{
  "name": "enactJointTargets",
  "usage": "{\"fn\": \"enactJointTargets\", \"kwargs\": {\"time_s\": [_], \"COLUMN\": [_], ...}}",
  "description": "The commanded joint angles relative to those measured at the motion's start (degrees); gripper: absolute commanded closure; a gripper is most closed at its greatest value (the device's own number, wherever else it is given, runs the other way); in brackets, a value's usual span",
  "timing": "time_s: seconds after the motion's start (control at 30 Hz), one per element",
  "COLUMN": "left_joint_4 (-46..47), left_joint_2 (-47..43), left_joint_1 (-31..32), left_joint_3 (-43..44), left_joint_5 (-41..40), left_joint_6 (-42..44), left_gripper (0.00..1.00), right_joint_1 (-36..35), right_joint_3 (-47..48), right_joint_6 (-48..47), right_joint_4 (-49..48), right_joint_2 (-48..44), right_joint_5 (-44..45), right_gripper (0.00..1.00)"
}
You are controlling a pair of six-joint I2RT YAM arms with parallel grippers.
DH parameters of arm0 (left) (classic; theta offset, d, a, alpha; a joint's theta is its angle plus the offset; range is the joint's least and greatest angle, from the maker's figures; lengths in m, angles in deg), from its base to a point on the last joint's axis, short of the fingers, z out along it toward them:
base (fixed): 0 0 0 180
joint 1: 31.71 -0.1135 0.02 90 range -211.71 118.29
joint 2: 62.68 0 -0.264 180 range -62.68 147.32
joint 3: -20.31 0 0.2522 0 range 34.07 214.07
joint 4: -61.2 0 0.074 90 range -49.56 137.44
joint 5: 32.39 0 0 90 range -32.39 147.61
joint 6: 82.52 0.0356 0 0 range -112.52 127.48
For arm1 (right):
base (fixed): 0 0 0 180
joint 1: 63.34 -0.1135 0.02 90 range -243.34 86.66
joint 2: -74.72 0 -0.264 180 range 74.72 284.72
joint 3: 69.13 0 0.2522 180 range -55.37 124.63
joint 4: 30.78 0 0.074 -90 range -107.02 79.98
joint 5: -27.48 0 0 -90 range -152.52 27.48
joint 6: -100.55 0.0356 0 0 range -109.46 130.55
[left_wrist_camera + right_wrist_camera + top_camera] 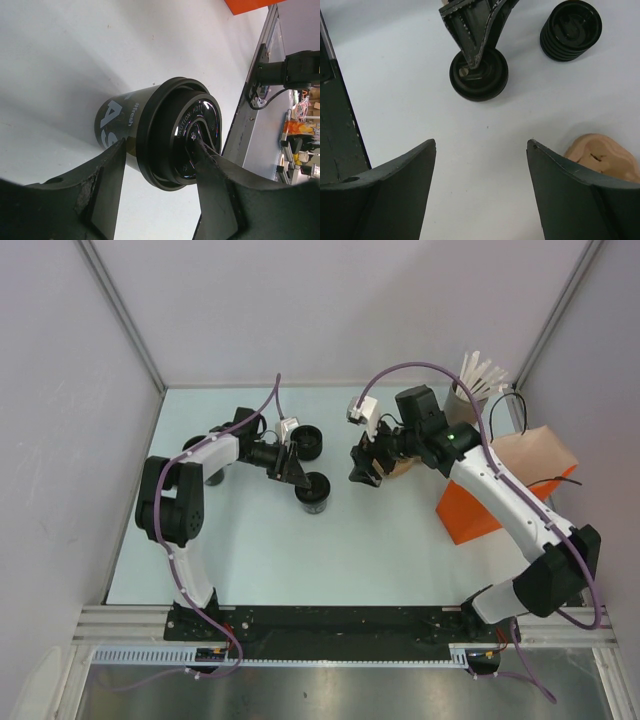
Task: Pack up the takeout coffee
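The takeout coffee is a small black cup with a round black lid, standing on the white table left of centre. My left gripper reaches it from the left. In the left wrist view the cup lies between the jaws of my left gripper: one fingertip rests on the lid top, and the other finger sits beside the cup wall with a thin gap showing. My right gripper hovers open and empty over bare table, right of the cup. The orange bag stands at the right.
A stack of black lids stands just behind the coffee. A beige lump lies by my right gripper. A grey tub of white sticks is at the back right. Frame posts and walls enclose the table.
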Motion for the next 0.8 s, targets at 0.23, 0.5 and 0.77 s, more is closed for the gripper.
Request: {"fn": "enactJointTargets", "kwargs": {"time_s": [0.23, 0.5, 0.77], "left_joint_4": [1.2, 2.4, 2.9], "left_joint_2": [-0.2, -1.1, -2.1], "left_joint_1": [0.7, 0.9, 1.3], "left_joint_3": [-2.4, -3.4, -3.8], "left_joint_5": [-3.4, -4.3, -5.4], "left_joint_6": [2.4, 2.1, 2.0], "left_gripper": [0.43, 0.43, 0.43], "right_joint_1": [1.6, 4.7, 5.0], "right_joint_3": [-0.2, 2.2, 5.7], "right_joint_6": [18.7, 27.1, 31.2], "right_joint_4": [-16.2, -20.7, -20.9], "right_joint_2": [13.4, 23.9, 30.2], "right_joint_5": [-4.1, -10.0, -16.8], "right_gripper": [0.31, 0.44, 0.54]}}
